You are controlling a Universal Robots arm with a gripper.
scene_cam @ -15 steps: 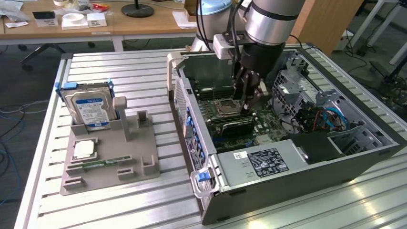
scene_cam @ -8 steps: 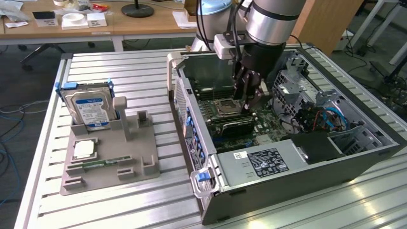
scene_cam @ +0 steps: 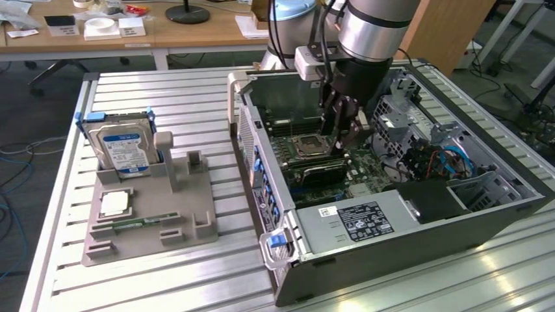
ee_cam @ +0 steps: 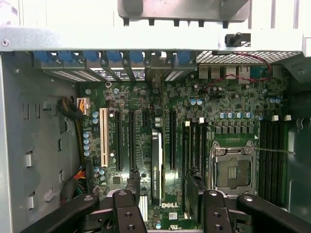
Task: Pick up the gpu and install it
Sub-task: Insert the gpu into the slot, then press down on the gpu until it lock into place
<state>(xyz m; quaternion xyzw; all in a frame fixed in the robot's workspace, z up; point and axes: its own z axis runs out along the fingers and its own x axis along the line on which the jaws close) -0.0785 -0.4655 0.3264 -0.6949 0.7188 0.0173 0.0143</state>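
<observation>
Two black fingers (ee_cam: 127,213) of the gripper (ee_cam: 167,211) frame the wrist view, spread apart with nothing between them — released, gripping nothing. Just beyond the gap between them, the gpu (ee_cam: 156,167) stands edge-on in a black expansion slot of the green motherboard (ee_cam: 233,104), its slim black body running away from the gripper toward the row of blue slot latches (ee_cam: 114,57) at the case's rear wall. To one side of the card sits the white slot (ee_cam: 103,137); to the other, the open CPU socket (ee_cam: 233,169).

In the exterior view the gripper (scene_cam: 345,133) hangs inside the open computer case (scene_cam: 407,250), directly above the board, with the CPU socket (scene_cam: 310,145) just beside its fingers. Well apart from the gripper, toward the exterior view's left, a grey parts holder (scene_cam: 165,221) rests on the slatted metal table (scene_cam: 173,91), carrying a hard drive (scene_cam: 124,148) with a blue-white label.
</observation>
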